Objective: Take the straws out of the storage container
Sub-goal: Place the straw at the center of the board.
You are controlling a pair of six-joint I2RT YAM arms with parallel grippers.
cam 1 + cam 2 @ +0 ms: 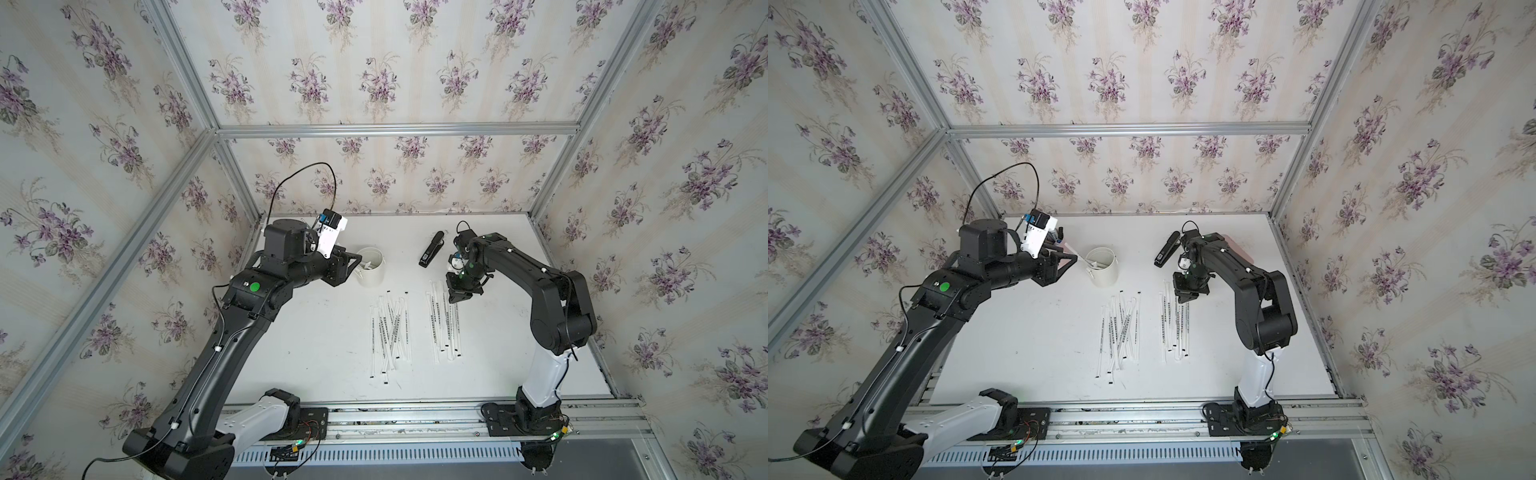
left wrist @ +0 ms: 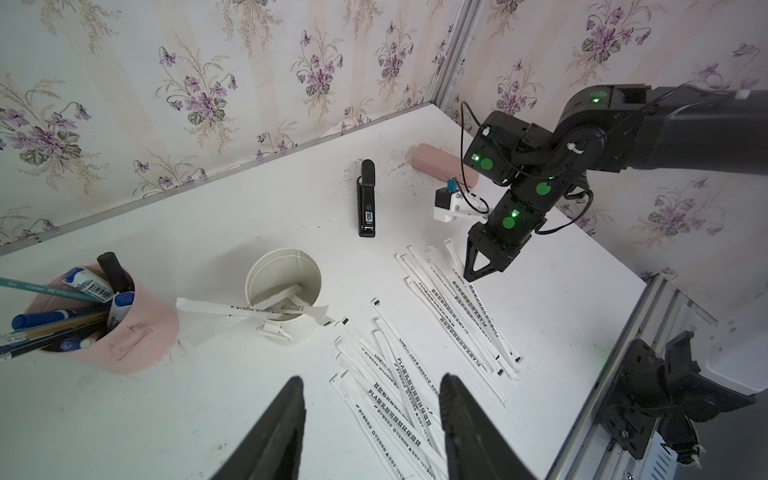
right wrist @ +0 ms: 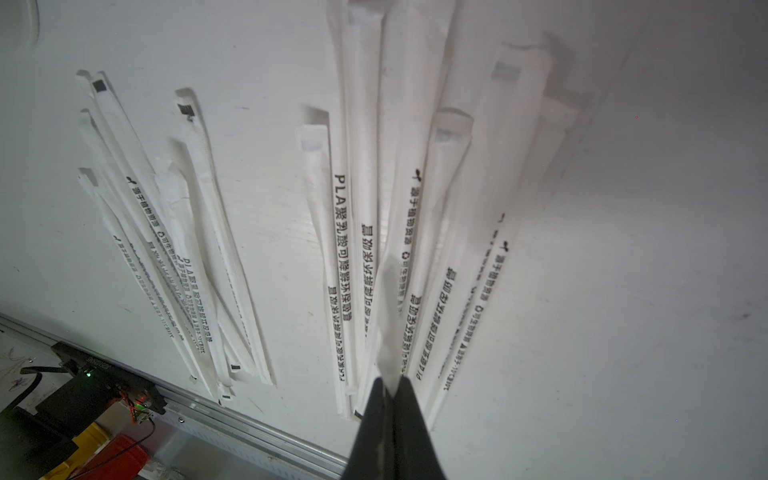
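The storage container [image 1: 372, 279] is a white cup standing left of centre, with a few straws [image 2: 249, 309] leaning in it and over its rim [image 2: 250, 274]. Several more straws lie on the table in two fans, one [image 1: 390, 328] in the middle and one [image 1: 444, 324] to its right. My left gripper [image 1: 355, 266] hovers open just left of the cup, its fingers [image 2: 291, 415] spread wide with nothing between them. My right gripper [image 3: 388, 384] is just starting to open above the far end of the right fan [image 1: 1175, 324].
A black stapler [image 1: 432, 249] lies behind the right gripper. In the left wrist view, a pink pen cup [image 2: 124, 340] full of pens stands left of the white cup, and a pink block [image 2: 440, 166] lies near the back wall. An aluminium rail [image 1: 415, 415] runs along the front edge.
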